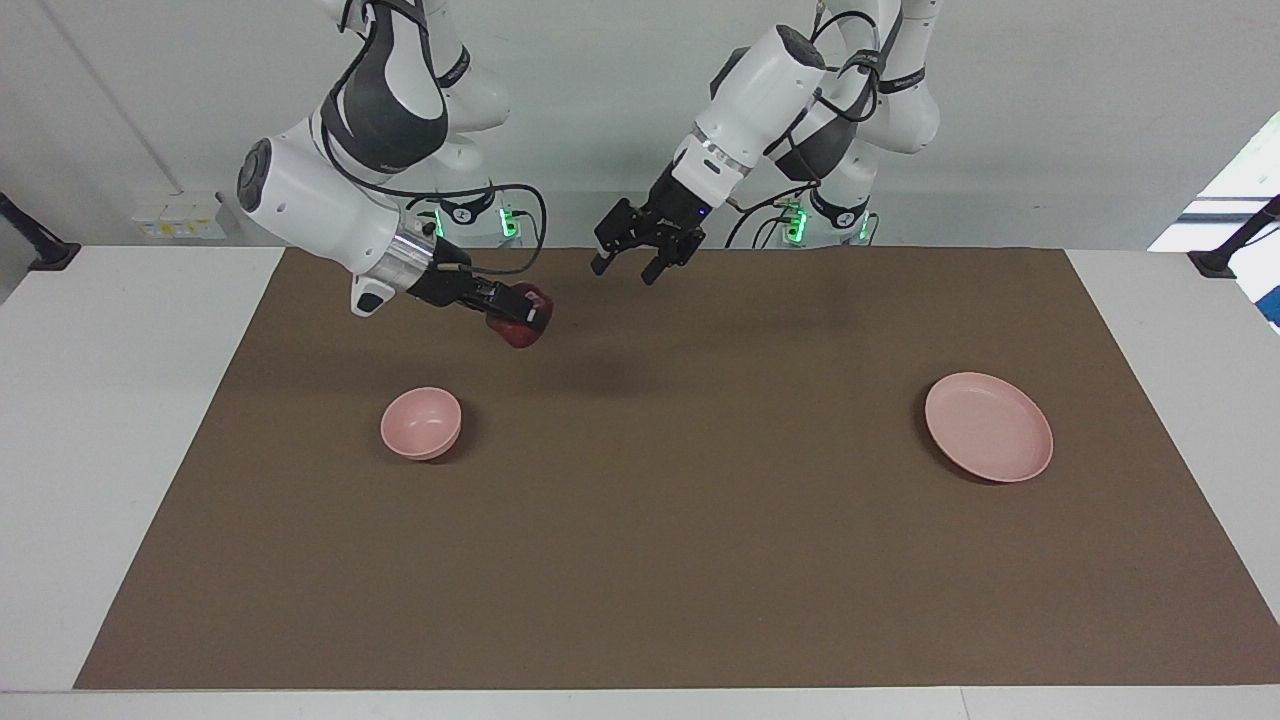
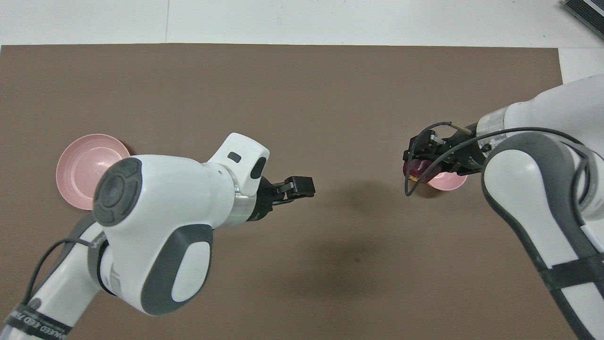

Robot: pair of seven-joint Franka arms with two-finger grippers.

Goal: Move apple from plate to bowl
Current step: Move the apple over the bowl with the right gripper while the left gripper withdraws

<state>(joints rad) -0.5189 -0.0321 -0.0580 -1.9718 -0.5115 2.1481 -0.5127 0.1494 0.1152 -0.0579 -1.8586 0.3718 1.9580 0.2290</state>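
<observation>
Two arms work above a brown mat [image 1: 640, 560] that covers most of a white table [image 1: 110, 400]. The right gripper [image 1: 522, 318], reaching in from the right arm's end, is clamped on the apple [image 1: 524, 326] and holds it in the air over the mat, clear of the surface, beside the bowl [image 1: 421, 423], toward the mat's middle; in the overhead view the dark red fruit shows just beneath the black fingers, overlapping the bowl's rim, with the gripper partly hidden by the arm's own wrist and cable. The bowl, small, deep and pale pink, stands empty on the mat toward the right arm's end. The left gripper [image 1: 627, 268] hangs over the mat, near the table's middle, its fingers spread apart and holding nothing. The plate [image 1: 988, 426], wide, shallow and pale pink, lies empty on the mat toward the left arm's end, well apart from the bowl.
</observation>
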